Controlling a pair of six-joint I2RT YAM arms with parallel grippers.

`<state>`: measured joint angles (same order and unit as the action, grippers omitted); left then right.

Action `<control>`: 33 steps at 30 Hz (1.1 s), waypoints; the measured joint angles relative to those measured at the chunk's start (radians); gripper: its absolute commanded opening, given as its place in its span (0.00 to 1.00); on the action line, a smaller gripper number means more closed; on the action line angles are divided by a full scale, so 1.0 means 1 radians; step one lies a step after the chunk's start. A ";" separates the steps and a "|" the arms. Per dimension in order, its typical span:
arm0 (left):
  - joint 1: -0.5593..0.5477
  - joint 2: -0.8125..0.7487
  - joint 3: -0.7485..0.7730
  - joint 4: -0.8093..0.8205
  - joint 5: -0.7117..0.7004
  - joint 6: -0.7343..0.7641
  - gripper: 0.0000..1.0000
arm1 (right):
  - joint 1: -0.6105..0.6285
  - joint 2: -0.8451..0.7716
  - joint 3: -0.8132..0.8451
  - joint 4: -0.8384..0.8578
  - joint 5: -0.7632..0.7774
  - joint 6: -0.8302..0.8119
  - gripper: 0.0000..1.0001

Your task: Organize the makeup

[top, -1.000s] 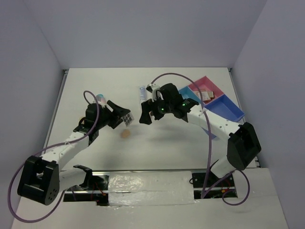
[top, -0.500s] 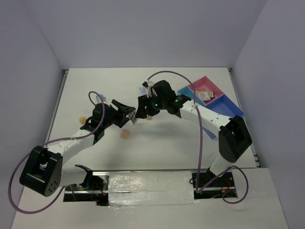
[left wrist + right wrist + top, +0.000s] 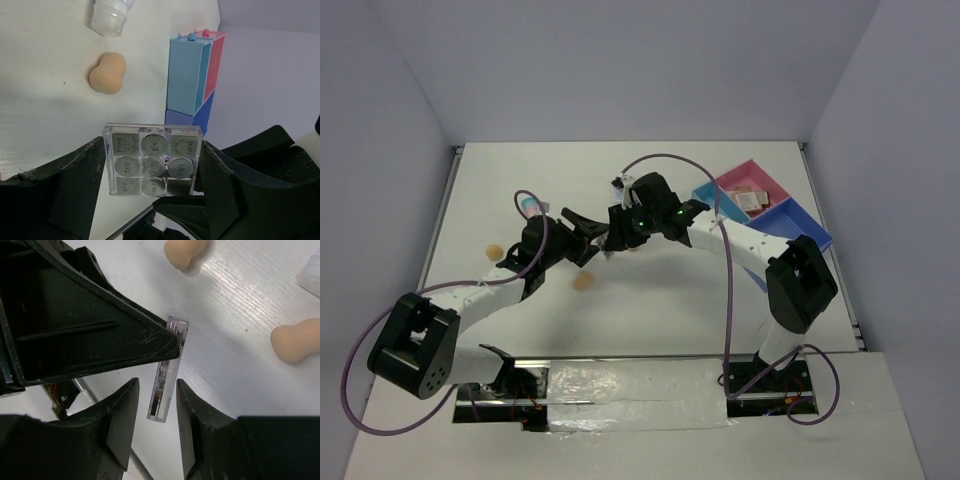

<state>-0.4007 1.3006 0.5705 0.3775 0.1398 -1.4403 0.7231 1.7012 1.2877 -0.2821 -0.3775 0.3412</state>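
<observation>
My left gripper [image 3: 152, 152] is shut on a clear square eyeshadow palette [image 3: 152, 160] with grey pans, held by its two side edges above the table. In the top view the left gripper [image 3: 588, 232] meets my right gripper [image 3: 617, 232] at mid-table. The right gripper [image 3: 156, 387] is open and straddles the palette's thin edge [image 3: 167, 372], with a small gap on each side. Peach sponges lie on the table [image 3: 583, 281], [image 3: 494, 251], [image 3: 106, 75], [image 3: 186, 251], [image 3: 297, 340]. A teal-capped tube [image 3: 527, 205] lies at the left.
The blue and pink divided tray [image 3: 790, 222] stands at the right and holds flat palettes [image 3: 752, 198] in its pink part. The same tray [image 3: 192, 75] shows ahead in the left wrist view. A translucent tube end [image 3: 111, 15] lies near that sponge.
The left arm carried the palette right and forward. The right gripper swung left to meet it and narrowed its fingers around the palette's edge.
</observation>
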 measured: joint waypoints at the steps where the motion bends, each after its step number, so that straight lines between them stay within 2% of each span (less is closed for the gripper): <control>1: -0.001 0.002 0.000 0.002 0.002 -0.003 0.00 | 0.000 0.004 0.003 -0.002 0.001 -0.001 0.39; 9: -0.001 0.005 0.002 0.011 0.008 -0.004 0.00 | -0.003 0.008 0.012 -0.020 0.035 -0.008 0.17; 11: -0.001 0.006 0.007 0.008 0.007 -0.002 0.03 | -0.004 0.011 0.018 -0.026 0.039 -0.009 0.15; 14: -0.001 0.007 0.011 0.006 0.007 0.000 0.20 | -0.004 0.011 0.021 -0.029 0.045 -0.009 0.11; 15: -0.001 0.007 0.011 0.006 0.008 0.000 0.36 | -0.004 0.011 0.021 -0.030 0.045 -0.009 0.10; 18: -0.001 0.012 0.011 0.006 0.014 -0.001 0.63 | -0.004 0.011 0.021 -0.035 0.046 -0.010 0.08; 20: -0.001 0.014 0.011 0.006 0.019 -0.003 0.74 | -0.005 0.011 0.021 -0.040 0.045 -0.010 0.06; 22: -0.001 0.018 0.016 0.003 0.023 -0.002 0.77 | -0.008 0.011 0.021 -0.042 0.043 -0.015 0.05; 25: -0.001 0.019 0.025 -0.007 0.023 0.003 0.91 | -0.016 0.010 0.021 -0.043 0.033 -0.030 0.04; 33: 0.005 0.019 0.059 -0.047 0.042 0.031 0.94 | -0.022 -0.026 -0.013 -0.044 0.027 -0.129 0.02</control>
<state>-0.3954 1.3197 0.6292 0.3309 0.1822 -1.4090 0.7013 1.6749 1.2747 -0.3264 -0.3500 0.2123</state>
